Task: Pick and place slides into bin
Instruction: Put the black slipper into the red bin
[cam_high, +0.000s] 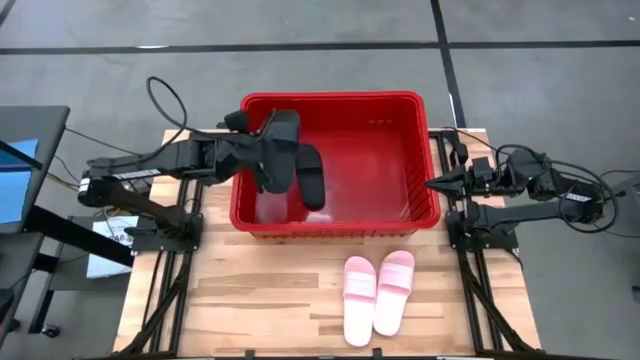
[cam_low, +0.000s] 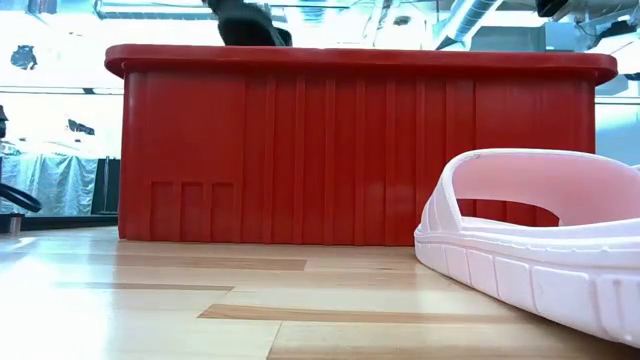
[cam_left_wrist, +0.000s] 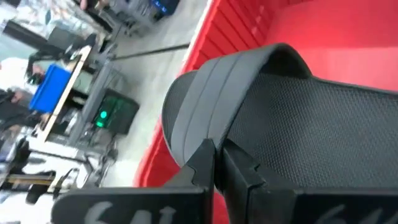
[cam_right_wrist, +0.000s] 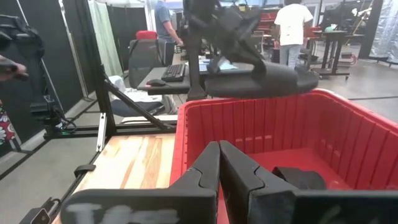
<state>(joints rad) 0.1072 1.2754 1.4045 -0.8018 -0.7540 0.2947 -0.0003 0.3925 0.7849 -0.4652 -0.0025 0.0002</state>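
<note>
Item: black slide (cam_high: 275, 150), matte, wide strap. Held in my left gripper (cam_high: 258, 150), whose fingers are clamped narrow on it, above the left half of the bin (cam_high: 420, 105). From the table's centre this lies at about 11 o'clock. In the left wrist view the slide (cam_left_wrist: 298, 118) fills the space just beyond my fingertips (cam_left_wrist: 208, 158), with the bin wall (cam_left_wrist: 230, 37) behind it.

Item: second black slide (cam_high: 312, 178). Lies on the bin floor, just beside the held one, at its 4 o'clock. The right wrist view shows part of it (cam_right_wrist: 301, 177) low inside the bin (cam_right_wrist: 348, 118), under the raised slide (cam_right_wrist: 261, 79).

Item: bin, red plastic, rectangular, thick rolled rim. Stands at the table's 12 o'clock side. Contents: one black slide on the floor; the other hangs over it in my grip. The low view shows its ribbed wall (cam_low: 350, 150) upright on the wooden table (cam_low: 150, 300).

Item: pink pair (cam_high: 378, 290). Two slides side by side, touching, on the table at the bin's 6 o'clock, apart from it. One (cam_low: 540, 250) sits close in the low view.

Item: left arm. Reaches in from 9 o'clock, stretched over the bin's left rim.

Item: right gripper (cam_high: 437, 183). Rests at the bin's 3 o'clock edge, fingers (cam_right_wrist: 205, 165) pressed together, holding nothing.
</note>
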